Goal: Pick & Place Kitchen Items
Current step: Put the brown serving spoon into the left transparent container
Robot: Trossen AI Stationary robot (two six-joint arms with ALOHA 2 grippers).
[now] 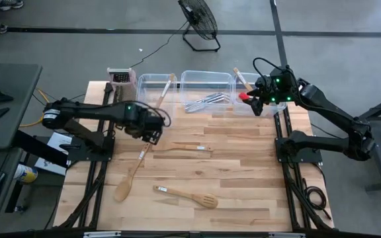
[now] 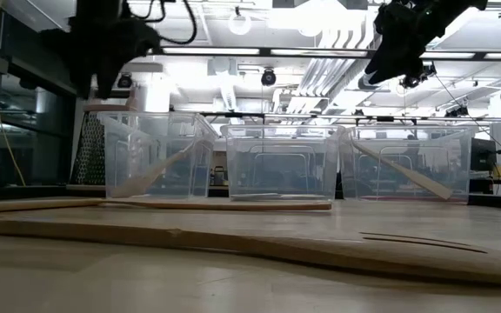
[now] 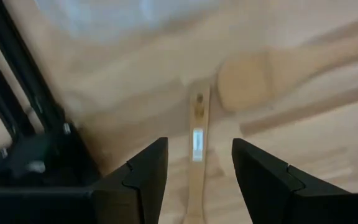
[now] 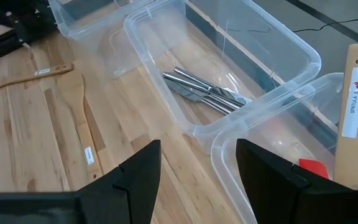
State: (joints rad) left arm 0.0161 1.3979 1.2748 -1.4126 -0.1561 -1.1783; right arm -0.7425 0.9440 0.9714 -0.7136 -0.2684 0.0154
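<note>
- Overhead, we see a wooden table (image 1: 243, 198) with three clear tubs along its far edge: a left tub (image 1: 152, 87), a middle tub (image 1: 207, 89) and a right tub (image 1: 260, 99).
- Sorted already, as we judge it: a wooden spatula (image 1: 167, 90) leans in the left tub, silvery metal utensils (image 1: 207, 100) lie in the middle tub, and a wooden spatula and a separate red item rest in the right tub.
- A metal box grater (image 1: 120, 77) stands just beside the left tub, at the far left corner.
- Three wooden items lie loose on the table: a wooden spoon (image 1: 129, 178) toward the left edge, a flat wooden utensil (image 1: 187, 147) near the middle, and a slotted wooden spatula (image 1: 187, 196) toward the near edge.
- Our left pincer (image 1: 152, 132) hangs over the spoon's handle end, jaws parted and grasping nothing; its wrist view shows the handle between the fingers (image 3: 145, 174).
- Our right pincer (image 1: 255, 100) hovers over the right tub, released and empty.
- We judge the job roughly half done.
</note>
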